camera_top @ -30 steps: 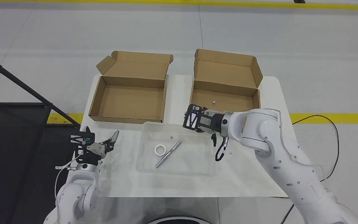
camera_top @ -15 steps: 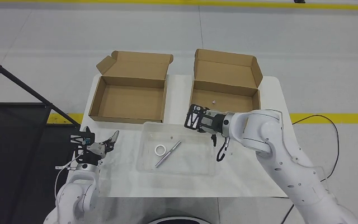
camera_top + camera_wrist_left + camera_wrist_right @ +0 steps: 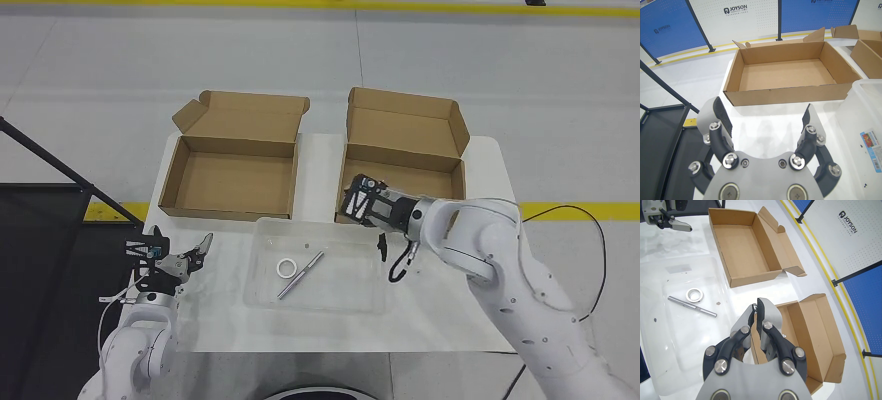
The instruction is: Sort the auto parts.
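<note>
My right gripper (image 3: 356,199) (image 3: 755,306) is shut on a small silver screw-like part (image 3: 754,308). It hangs over the near wall of the right cardboard box (image 3: 405,180) (image 3: 815,332). A similar small part (image 3: 384,182) (image 3: 784,335) lies on that box's floor. The clear plastic tray (image 3: 340,292) (image 3: 677,332) holds a metal ring (image 3: 286,267) (image 3: 694,294) and a steel rod (image 3: 301,274) (image 3: 692,306). My left gripper (image 3: 182,241) (image 3: 762,106) stands open with nothing in it at the table's front left, beside the tray.
An empty left cardboard box (image 3: 228,183) (image 3: 787,70) sits behind the tray with its lid flaps open. A black frame (image 3: 662,128) stands off the table's left edge. White tabletop lies between the boxes and the tray.
My right gripper has moved with the small part only slightly, by the right box's near wall. The left arm has not moved.
</note>
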Motion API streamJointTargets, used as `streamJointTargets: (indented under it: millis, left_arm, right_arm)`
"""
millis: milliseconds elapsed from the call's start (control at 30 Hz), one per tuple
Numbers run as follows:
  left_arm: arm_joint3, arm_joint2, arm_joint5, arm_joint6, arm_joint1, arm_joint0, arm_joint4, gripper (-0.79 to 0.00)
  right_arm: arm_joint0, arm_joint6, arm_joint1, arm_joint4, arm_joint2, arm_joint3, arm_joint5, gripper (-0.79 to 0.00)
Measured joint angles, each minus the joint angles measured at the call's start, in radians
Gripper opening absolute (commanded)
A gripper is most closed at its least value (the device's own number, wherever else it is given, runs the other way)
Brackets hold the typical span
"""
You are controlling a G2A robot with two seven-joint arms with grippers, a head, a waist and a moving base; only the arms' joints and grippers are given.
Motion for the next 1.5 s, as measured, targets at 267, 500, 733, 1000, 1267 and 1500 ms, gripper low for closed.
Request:
streamJointTargets:
  millis: [267,500,733,1000,1267,1500]
  left_arm:
    - [0.000,0.000,0.000,0.000,0.000,0.000,0.000,0.000]
    - [0.000,0.000,0.000,0.000,0.000,0.000,0.000,0.000]
    - [0.000,0.000,0.000,0.000,0.000,0.000,0.000,0.000]
    - [0.000,0.000,0.000,0.000,0.000,0.000,0.000,0.000]
    - [0.000,0.000,0.000,0.000,0.000,0.000,0.000,0.000]
    - [0.000,0.000,0.000,0.000,0.000,0.000,0.000,0.000]
  right_arm:
    - [-0.034,0.013,0.009,0.001,0.063,0.005,0.044,-0.785]
    - [-0.032,0.041,0.011,0.022,0.092,0.054,0.053,-0.785]
    - [0.008,0.116,0.007,0.030,0.075,0.147,0.054,-0.785]
    - [0.107,0.146,-0.019,0.043,0.003,0.371,0.070,-0.785]
    - [0.245,0.073,-0.070,0.090,-0.101,0.700,0.064,-0.785]
    - [0.335,0.026,-0.119,0.116,-0.184,0.888,0.036,-0.785]
